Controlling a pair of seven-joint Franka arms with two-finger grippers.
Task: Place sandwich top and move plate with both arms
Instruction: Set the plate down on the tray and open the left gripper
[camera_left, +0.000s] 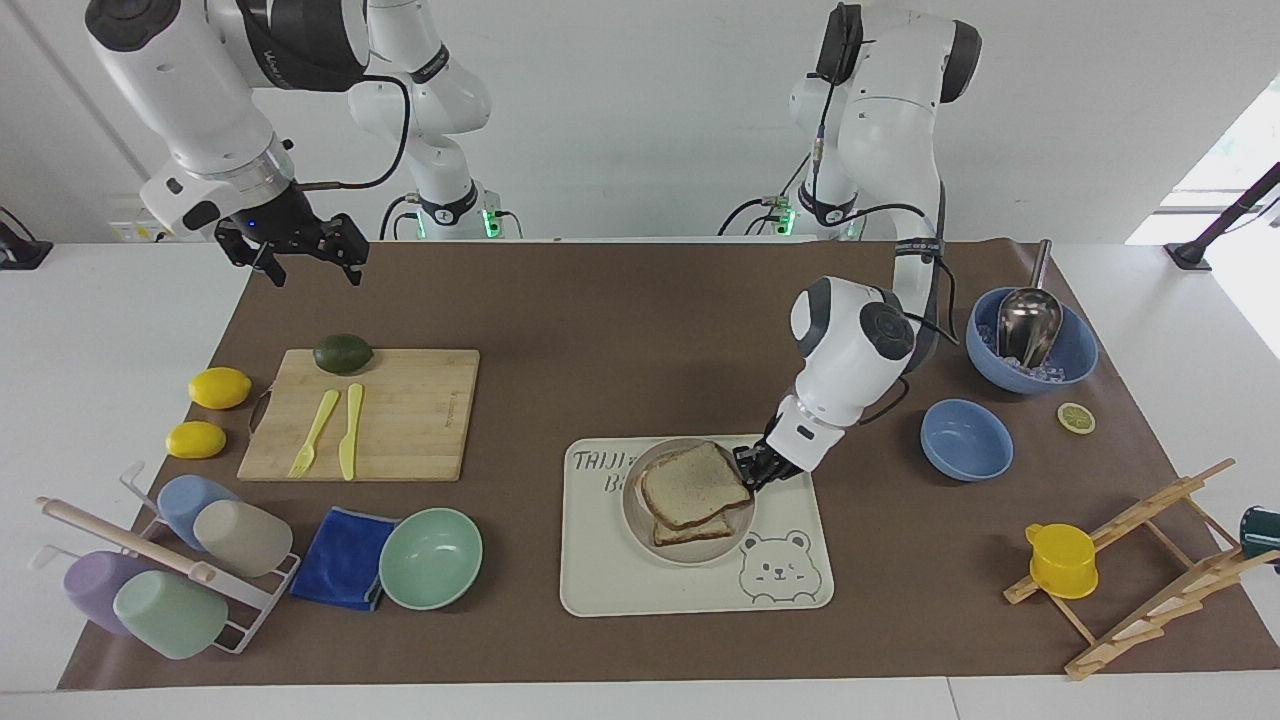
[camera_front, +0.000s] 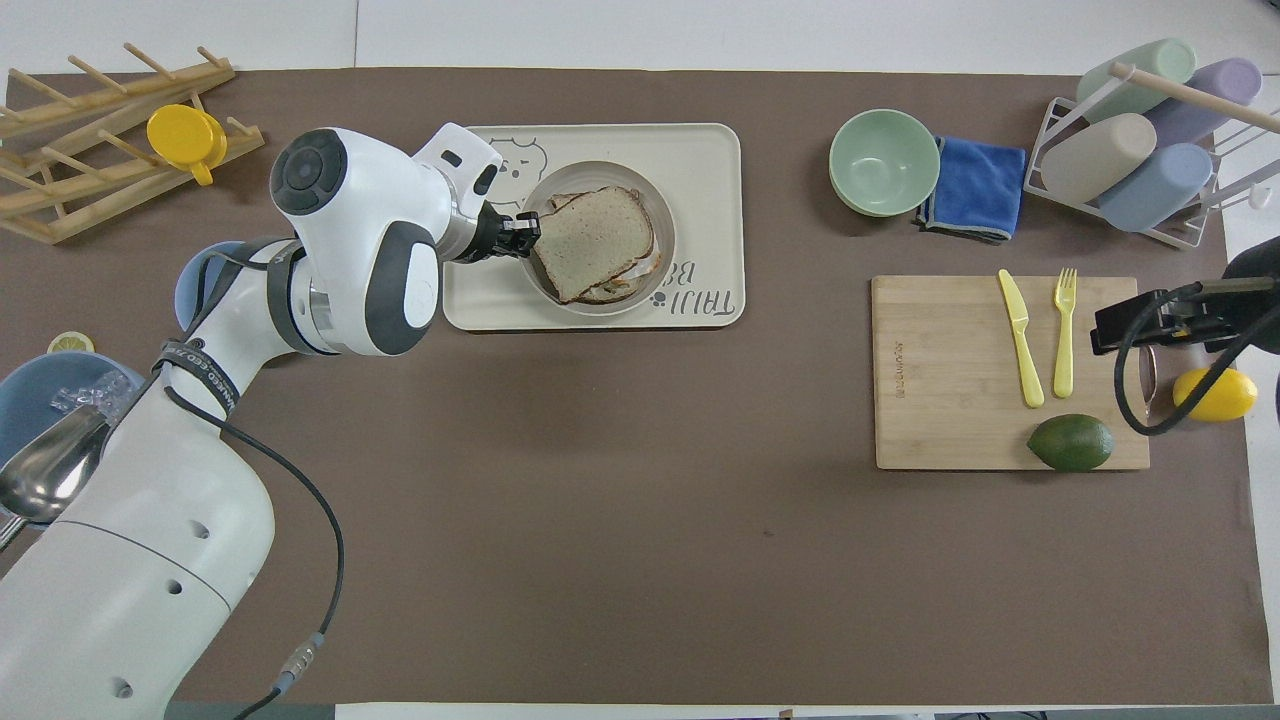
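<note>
Bread on the plate, left gripper at its edge

The top bread slice (camera_left: 694, 484) lies on the sandwich in the round plate (camera_left: 640, 522), which sits on the bear tray (camera_left: 690, 590). The left gripper (camera_left: 752, 468) touches the bread's corner; I cannot tell if it is gripping. The right gripper (camera_left: 298, 262) waits open, up over the counter (camera_left: 620, 330).

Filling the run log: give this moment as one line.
left gripper: at sandwich top edge | sandwich top: on plate | right gripper: waiting, jaws open
</note>
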